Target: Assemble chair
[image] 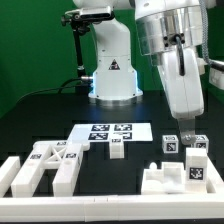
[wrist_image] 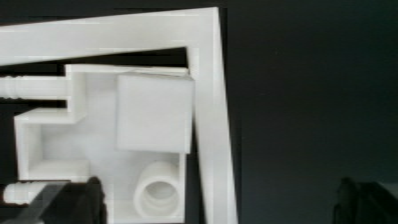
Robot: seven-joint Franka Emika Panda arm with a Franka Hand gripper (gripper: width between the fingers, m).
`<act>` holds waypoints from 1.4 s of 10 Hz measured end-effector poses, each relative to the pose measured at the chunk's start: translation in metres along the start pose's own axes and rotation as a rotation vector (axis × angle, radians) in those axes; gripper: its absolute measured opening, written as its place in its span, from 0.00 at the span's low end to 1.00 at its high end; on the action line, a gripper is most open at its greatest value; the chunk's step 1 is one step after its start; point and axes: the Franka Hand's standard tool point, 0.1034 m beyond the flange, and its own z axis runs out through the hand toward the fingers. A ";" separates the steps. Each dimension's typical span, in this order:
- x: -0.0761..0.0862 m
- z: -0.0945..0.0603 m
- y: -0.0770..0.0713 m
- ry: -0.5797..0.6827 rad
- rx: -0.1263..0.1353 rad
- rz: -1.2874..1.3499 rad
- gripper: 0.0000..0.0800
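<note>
The chair's white parts lie loose on the black table. One tagged frame part is at the exterior view's left. A small cube (image: 118,150) sits near the middle. At the right are two small tagged blocks (image: 170,146), a taller tagged block (image: 197,165) and a low blocky part (image: 160,181). My gripper (image: 189,136) hangs just above the right-hand blocks. In the wrist view, a white blocky part (wrist_image: 125,110) with side pegs and a round hole (wrist_image: 160,190) lies below my gripper (wrist_image: 214,205). The dark fingertips (wrist_image: 63,200) stand wide apart, holding nothing.
The marker board (image: 110,130) lies flat behind the small cube. Low white border rails run along the front (image: 100,217) and the left (image: 8,176); one rail (wrist_image: 217,100) passes right beside the part in the wrist view. The robot's base (image: 112,75) stands at the back.
</note>
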 end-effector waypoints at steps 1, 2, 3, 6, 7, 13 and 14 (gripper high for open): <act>0.000 0.000 0.000 0.000 0.000 0.000 0.81; 0.000 0.000 0.000 0.000 0.000 0.000 0.81; 0.000 0.000 0.000 0.000 -0.001 0.000 0.81; 0.000 0.001 0.000 0.001 -0.001 0.000 0.81; 0.002 0.001 0.001 0.002 -0.002 -0.021 0.81; 0.050 0.002 0.032 0.037 -0.058 -0.473 0.81; 0.052 0.002 0.032 0.035 -0.059 -0.564 0.81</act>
